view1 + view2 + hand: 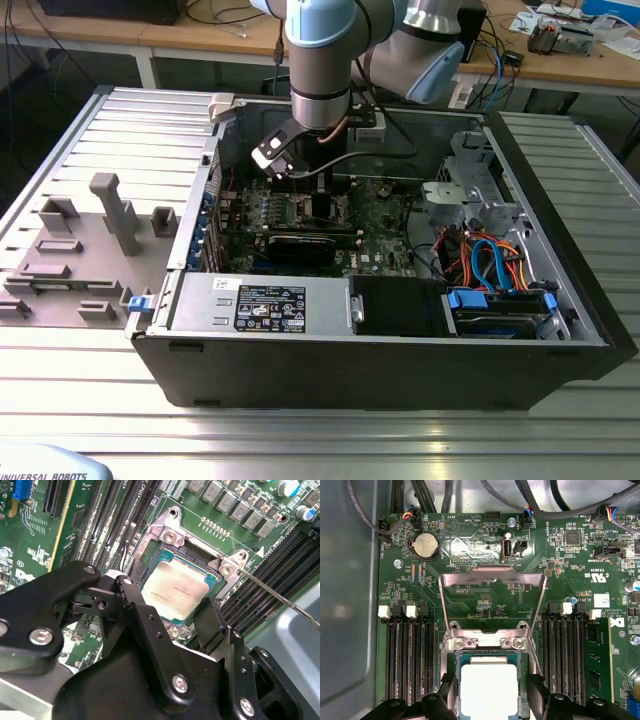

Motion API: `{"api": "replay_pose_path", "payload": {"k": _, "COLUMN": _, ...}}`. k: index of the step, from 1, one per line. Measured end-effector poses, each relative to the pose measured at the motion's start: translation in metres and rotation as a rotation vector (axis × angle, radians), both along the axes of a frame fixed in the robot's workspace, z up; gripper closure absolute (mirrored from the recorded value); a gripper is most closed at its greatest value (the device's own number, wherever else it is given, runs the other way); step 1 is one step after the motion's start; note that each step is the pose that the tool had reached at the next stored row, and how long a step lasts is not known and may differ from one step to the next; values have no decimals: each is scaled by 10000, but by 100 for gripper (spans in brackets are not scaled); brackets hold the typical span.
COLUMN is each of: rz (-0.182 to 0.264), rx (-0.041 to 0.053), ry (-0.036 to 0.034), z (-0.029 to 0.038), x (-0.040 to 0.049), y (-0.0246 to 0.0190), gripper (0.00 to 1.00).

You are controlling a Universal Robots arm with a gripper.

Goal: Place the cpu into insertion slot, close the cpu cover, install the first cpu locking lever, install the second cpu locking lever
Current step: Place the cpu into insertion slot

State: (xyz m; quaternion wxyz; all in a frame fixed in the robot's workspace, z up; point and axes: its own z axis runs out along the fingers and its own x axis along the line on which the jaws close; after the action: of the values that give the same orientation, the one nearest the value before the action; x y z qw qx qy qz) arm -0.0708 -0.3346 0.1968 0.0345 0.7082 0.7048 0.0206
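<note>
Chip: the cpu, a flat square with a dull silver-grey metal top, lies level inside the insertion slot, a dark square socket with a silver metal rim on green board. In the second wrist view a narrow green border of the cpu shows around its metal top.

The cpu cover, a thin silver frame with a large square window, is swung fully open. It lies back over the board beyond the slot's hinge end, clear of the chip.

Arm: the pale-blue and grey robot arm reaches straight down into the open black computer case. The gripper sits low over the slot. Its black fingers stand on two opposite sides of the chip, open wider than the chip.

Surroundings:
- Long black memory slots flank the socket on both sides, just beside the fingers.
- A thin bare wire lever slants away from one corner of the slot's rim.
- A round silver coin battery sits farther up the board, well apart.
</note>
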Motion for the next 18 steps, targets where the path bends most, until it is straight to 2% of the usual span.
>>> {"api": "replay_pose_path", "payload": {"k": 2, "rz": 0, "rx": 1, "ry": 0, "z": 2, "x": 0, "y": 0, "gripper": 32}}
{"api": "replay_pose_path", "payload": {"k": 6, "rz": -4, "rx": 11, "ry": 4, "z": 50, "x": -1, "y": 0, "gripper": 32}}
{"api": "replay_pose_path", "payload": {"k": 7, "rz": -8, "rx": 67, "ry": 6, "z": 70, "x": 0, "y": 0, "gripper": 32}}
{"api": "replay_pose_path", "payload": {"k": 11, "rz": -26, "rx": 110, "ry": 13, "z": 118, "x": 0, "y": 0, "gripper": 34}}
{"api": "replay_pose_path", "payload": {"k": 12, "rz": -38, "rx": 116, "ry": 18, "z": 135, "x": 0, "y": 0, "gripper": 47}}
{"api": "replay_pose_path", "payload": {"k": 13, "rz": -48, "rx": 120, "ry": 23, "z": 148, "x": 0, "y": 0, "gripper": 47}}
{"api": "replay_pose_path", "payload": {"k": 15, "rz": -66, "rx": 127, "ry": 35, "z": 171, "x": 0, "y": 0, "gripper": 58}}
{"api": "replay_pose_path", "payload": {"k": 16, "rz": -74, "rx": 129, "ry": 42, "z": 182, "x": 0, "y": 0, "gripper": 58}}
{"api": "replay_pose_path", "payload": {"k": 18, "rz": -95, "rx": 131, "ry": 57, "z": 198, "x": 2, "y": 0, "gripper": 71}}
